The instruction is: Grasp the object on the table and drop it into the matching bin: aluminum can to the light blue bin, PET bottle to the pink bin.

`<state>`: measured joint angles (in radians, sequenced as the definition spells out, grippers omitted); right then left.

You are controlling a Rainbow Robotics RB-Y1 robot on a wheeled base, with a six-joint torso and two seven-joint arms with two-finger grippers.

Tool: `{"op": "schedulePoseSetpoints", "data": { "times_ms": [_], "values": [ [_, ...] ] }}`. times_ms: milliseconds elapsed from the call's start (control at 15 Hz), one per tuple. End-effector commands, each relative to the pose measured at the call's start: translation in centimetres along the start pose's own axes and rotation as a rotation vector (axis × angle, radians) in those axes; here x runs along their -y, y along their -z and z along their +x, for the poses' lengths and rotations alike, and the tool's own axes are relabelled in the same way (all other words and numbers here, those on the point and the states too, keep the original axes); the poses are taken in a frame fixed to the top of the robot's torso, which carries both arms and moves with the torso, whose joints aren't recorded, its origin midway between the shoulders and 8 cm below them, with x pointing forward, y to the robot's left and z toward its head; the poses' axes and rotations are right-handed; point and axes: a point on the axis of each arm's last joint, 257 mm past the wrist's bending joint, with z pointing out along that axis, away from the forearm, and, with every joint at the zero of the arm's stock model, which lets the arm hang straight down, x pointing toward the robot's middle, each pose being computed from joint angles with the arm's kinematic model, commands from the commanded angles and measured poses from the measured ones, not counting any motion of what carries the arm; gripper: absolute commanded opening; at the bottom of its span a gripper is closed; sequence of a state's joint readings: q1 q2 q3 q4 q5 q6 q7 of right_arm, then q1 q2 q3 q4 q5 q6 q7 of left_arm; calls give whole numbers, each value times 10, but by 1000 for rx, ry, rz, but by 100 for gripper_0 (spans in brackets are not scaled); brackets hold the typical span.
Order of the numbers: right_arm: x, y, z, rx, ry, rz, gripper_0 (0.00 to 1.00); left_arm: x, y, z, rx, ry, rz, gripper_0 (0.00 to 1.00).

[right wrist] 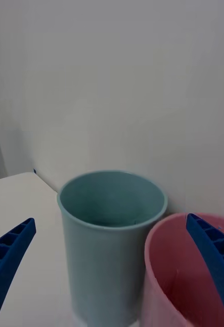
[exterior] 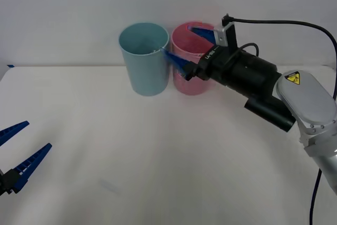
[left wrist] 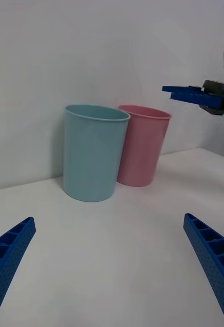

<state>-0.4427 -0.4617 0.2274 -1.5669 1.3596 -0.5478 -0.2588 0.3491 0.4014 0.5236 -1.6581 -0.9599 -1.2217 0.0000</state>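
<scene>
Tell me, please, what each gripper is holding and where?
Nothing: the right gripper is open above the pink bin; the left gripper is open over the table.

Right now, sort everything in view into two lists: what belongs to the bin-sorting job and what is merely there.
Belongs to the job:
- tall light blue plastic bin
- tall pink plastic bin beside it
- white table
- right gripper, open, above the pink bin's rim
- left gripper, open, over the table's near left

Merely there:
- black cable
- plain white wall
</scene>
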Motion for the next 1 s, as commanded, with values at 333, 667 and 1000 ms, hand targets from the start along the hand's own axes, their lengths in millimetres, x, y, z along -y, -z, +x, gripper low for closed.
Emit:
{"op": "schedulePoseSetpoints", "data": {
  "times_ms": [333,667,1000],
  "values": [
    [11,90,32,-81,76,-50,100,0,0,0,0,0,0,100],
    [25,142,60,-131,72,-11,100,0,0,0,0,0,0,100],
    [28,208,74,-140,18,18,100,0,0,0,0,0,0,100]
  ]
}}
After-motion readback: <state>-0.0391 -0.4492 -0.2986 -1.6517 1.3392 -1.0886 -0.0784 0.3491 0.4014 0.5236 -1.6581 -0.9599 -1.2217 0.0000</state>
